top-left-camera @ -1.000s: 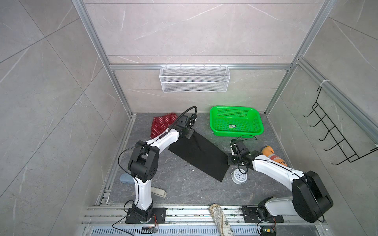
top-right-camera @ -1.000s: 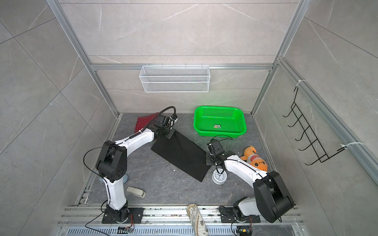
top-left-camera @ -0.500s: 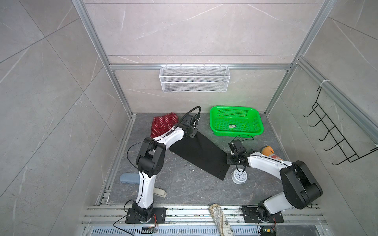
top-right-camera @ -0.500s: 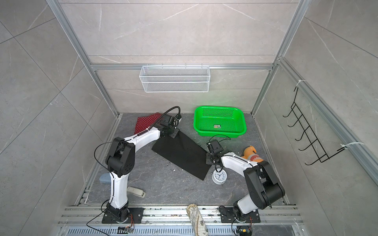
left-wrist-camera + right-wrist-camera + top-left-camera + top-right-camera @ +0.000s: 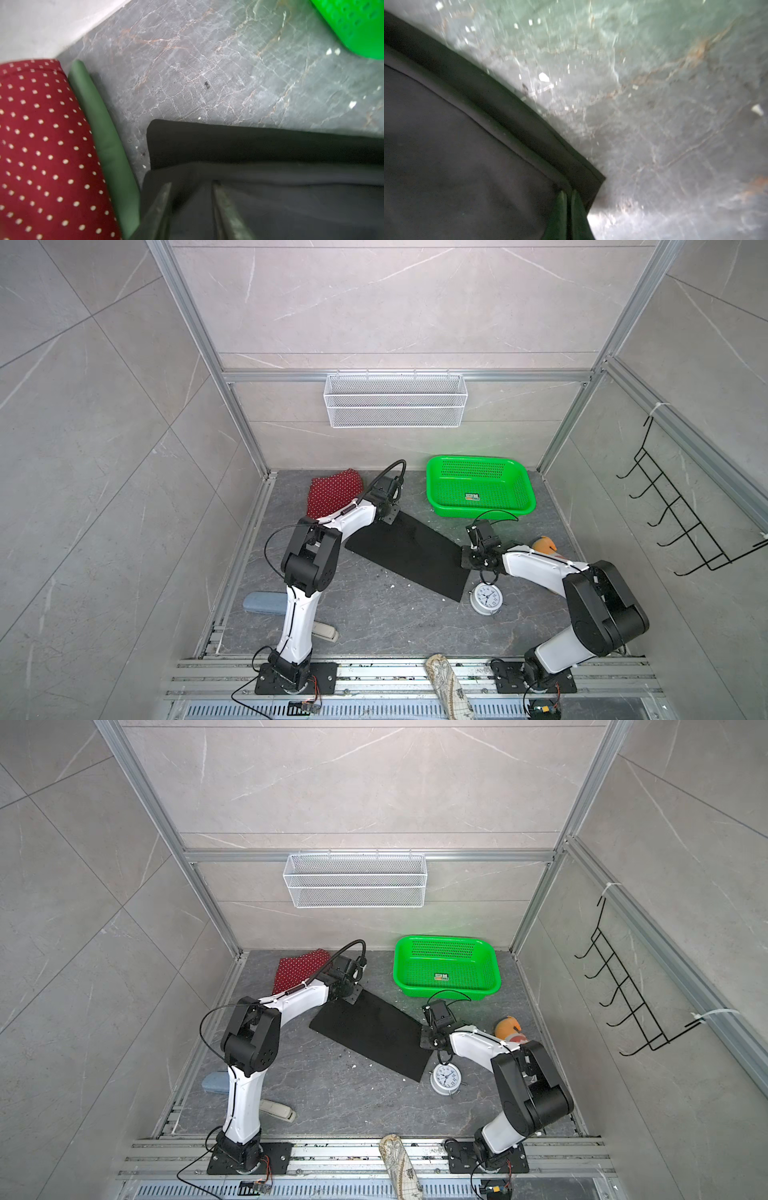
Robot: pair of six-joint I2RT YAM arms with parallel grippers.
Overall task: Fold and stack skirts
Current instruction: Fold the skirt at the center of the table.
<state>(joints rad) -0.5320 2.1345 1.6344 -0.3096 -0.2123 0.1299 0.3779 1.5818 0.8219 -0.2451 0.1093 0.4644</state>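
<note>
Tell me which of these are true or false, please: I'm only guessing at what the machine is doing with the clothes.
1. The red dotted skirt lies on top of the green skirt. True.
2. The black skirt sits inside the basket. False: it lies spread flat on the table, outside the basket.
3. The right gripper is pinched shut on a corner of the black skirt. True.
4. The left gripper is clamped shut. False: its jaws stand apart over the black skirt's corner.
5. A clock stands by the black skirt's near corner. True.
</note>
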